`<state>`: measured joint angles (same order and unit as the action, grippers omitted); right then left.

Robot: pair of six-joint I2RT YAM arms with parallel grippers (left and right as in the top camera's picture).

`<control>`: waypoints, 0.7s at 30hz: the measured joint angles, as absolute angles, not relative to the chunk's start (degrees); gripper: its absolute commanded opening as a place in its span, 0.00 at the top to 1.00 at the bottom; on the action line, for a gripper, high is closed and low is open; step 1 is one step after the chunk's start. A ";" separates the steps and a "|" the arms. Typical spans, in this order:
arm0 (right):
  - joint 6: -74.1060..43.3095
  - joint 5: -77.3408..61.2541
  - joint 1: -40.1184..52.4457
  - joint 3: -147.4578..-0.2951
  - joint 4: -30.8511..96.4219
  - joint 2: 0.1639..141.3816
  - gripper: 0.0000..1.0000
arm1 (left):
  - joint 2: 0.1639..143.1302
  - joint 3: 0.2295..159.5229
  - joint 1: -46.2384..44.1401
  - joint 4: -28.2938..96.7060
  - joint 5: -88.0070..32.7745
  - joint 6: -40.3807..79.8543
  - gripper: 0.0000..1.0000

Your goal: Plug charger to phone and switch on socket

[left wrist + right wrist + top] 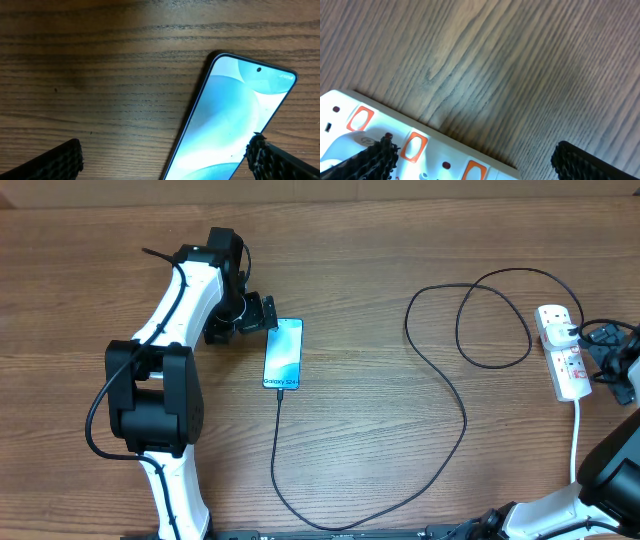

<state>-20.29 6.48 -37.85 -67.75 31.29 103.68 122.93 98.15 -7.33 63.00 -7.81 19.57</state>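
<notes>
Socket (560, 358), long white power strip with red switches (360, 120): hovering right gripper (474, 146) jaws wide open above, left gripper (165, 145) likewise by slim blue-glowing phone (283, 354), risking shoving the loose strip instead of tipping a switch.

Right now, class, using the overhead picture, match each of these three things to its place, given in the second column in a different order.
1. slim smartphone with glowing light-blue screen
2. long white power strip with red switches
3. thin black looped cable

A. near the right edge of the wooden table
B. trailing in loops across the middle
C. lying flat, left of centre

Pairs: 1-C, 2-A, 3-B
</notes>
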 measured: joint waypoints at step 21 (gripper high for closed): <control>-19.44 6.17 -37.85 -63.75 26.85 103.68 0.00 | 122.93 98.15 -7.33 63.00 -7.84 19.59 0.00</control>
